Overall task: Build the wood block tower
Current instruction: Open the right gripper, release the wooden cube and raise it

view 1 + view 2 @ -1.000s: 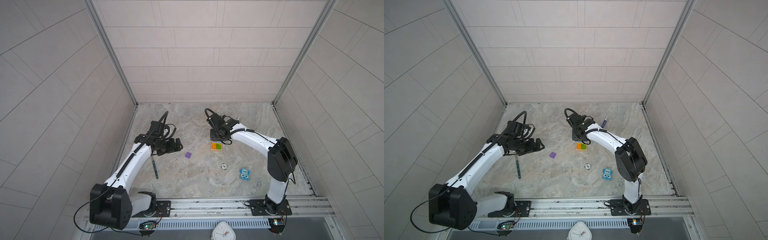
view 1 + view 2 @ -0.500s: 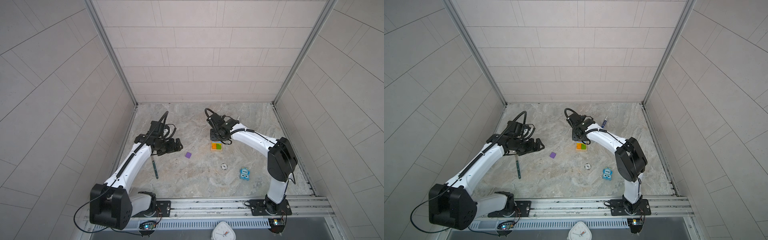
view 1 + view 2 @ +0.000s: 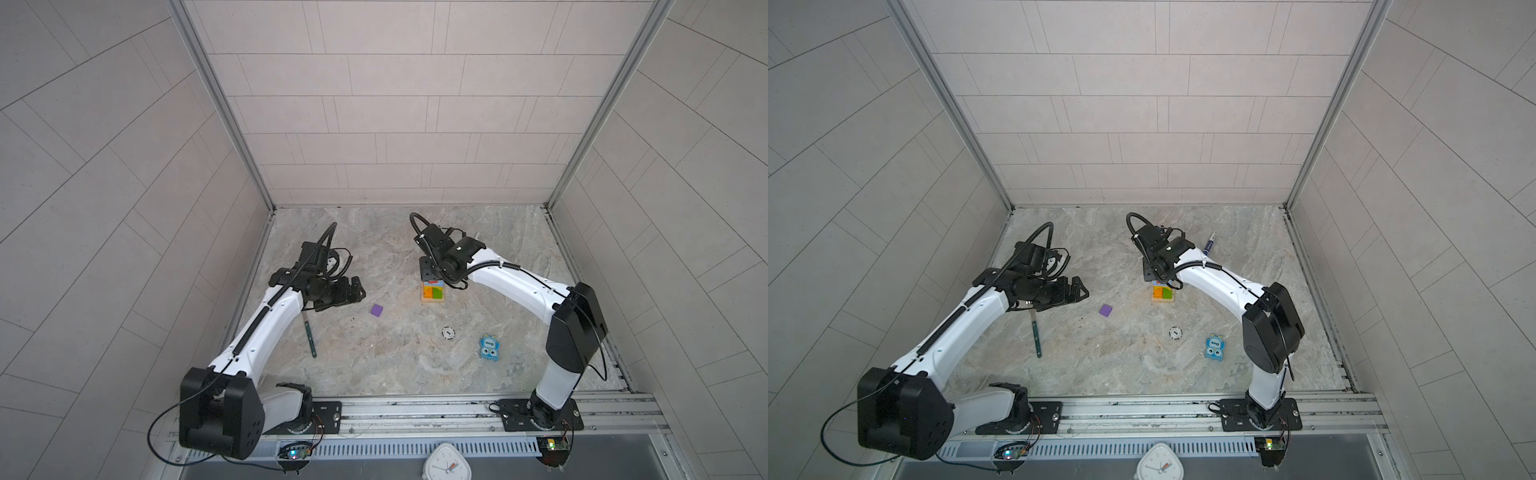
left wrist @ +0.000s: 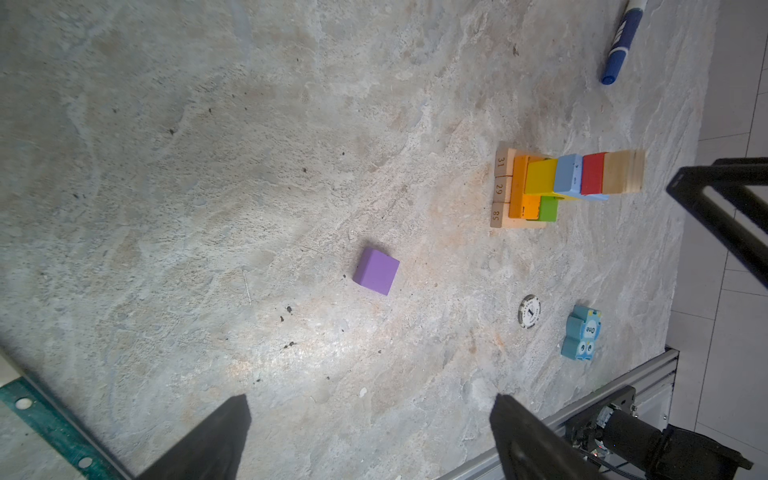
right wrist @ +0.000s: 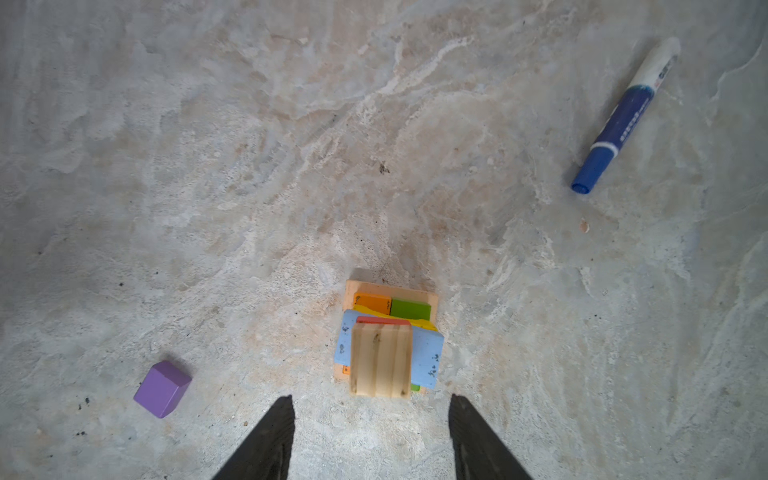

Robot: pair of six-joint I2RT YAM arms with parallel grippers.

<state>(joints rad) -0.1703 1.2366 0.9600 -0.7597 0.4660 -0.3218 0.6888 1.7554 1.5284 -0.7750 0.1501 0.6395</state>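
Directly below the parted right pincer [image 5: 370, 397] stands the tower [image 5: 381, 359].

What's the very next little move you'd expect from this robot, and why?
Probably the right pincer should ease down to the striped cube. It is the top block of the tower, and that pincer is open and pointed at it. The right pincer hovers open over the striped cube on top, holding nothing.
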